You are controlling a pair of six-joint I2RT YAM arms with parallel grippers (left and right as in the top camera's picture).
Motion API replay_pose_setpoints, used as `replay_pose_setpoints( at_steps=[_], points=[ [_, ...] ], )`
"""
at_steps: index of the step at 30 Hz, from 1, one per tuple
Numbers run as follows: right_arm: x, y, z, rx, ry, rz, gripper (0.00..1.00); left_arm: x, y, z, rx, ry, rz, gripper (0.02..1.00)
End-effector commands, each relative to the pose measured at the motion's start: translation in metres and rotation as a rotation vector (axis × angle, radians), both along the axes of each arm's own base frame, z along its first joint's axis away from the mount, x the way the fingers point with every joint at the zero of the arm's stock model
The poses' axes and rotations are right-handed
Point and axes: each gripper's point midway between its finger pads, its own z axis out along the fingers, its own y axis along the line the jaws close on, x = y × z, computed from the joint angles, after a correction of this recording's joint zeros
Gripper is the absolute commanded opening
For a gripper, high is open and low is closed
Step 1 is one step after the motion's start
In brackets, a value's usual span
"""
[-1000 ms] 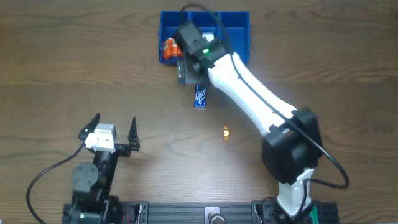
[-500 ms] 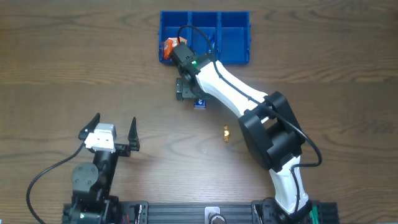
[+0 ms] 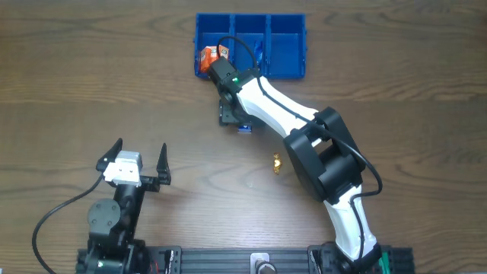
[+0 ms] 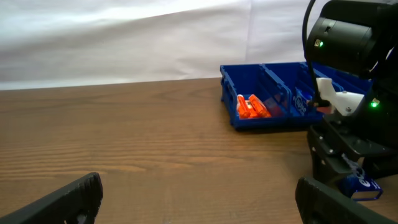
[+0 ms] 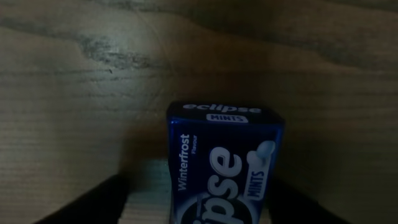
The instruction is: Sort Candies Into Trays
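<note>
My R gripper (image 5: 202, 208) sits low over the blue mint box (image 5: 224, 162), jaws spread wide, a finger each side, not gripping. Box lies on table (image 3: 91, 91), just near of blue tray (image 3: 251, 75). L gripper (image 3: 141, 144) near left, jaws apart, holding nothing.

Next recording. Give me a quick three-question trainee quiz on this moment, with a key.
1. True or false: the orange wrapped candies lie in the middle compartment of the blue plastic three-compartment tray.
2. What sits between the fingers of the right claw? A) an orange candy B) a dark blue rectangular mint box C) nothing
3. Fill in: the left claw, well above the brown wooden table, has its fingers ___.
Key: 1 false, they lie in the end compartment on the left arm's side; 2 B; 3 open.
</note>
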Motion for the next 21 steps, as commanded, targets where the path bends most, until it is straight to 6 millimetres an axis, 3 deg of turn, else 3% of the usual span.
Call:
replay_pose_setpoints(
  at_steps=[1,6,14,18,21],
  points=[
    [-0.001,-0.006,-0.006,-0.014,0.012,-0.013,0.586,-0.001,0.001,-0.016,-0.003,0.052,0.008,0.998],
    [0.0,-0.007,-0.006,-0.014,0.012,-0.016,0.439,-0.001,0.001,-0.016,-0.003,0.051,0.008,0.998],
    [0.002,-0.006,0.001,-0.008,-0.005,-0.02,0.343,-0.001,0.001,-0.016,-0.003,0.052,0.008,0.998],
    [0.009,-0.01,0.025,-0.013,-0.063,-0.026,0.329,-0.001,0.001,-0.016,-0.003,0.051,0.008,0.998],
    [0.015,-0.015,0.059,-0.016,-0.147,-0.034,0.259,-0.001,0.001,-0.016,-0.003,0.052,0.008,0.998]
  ],
)
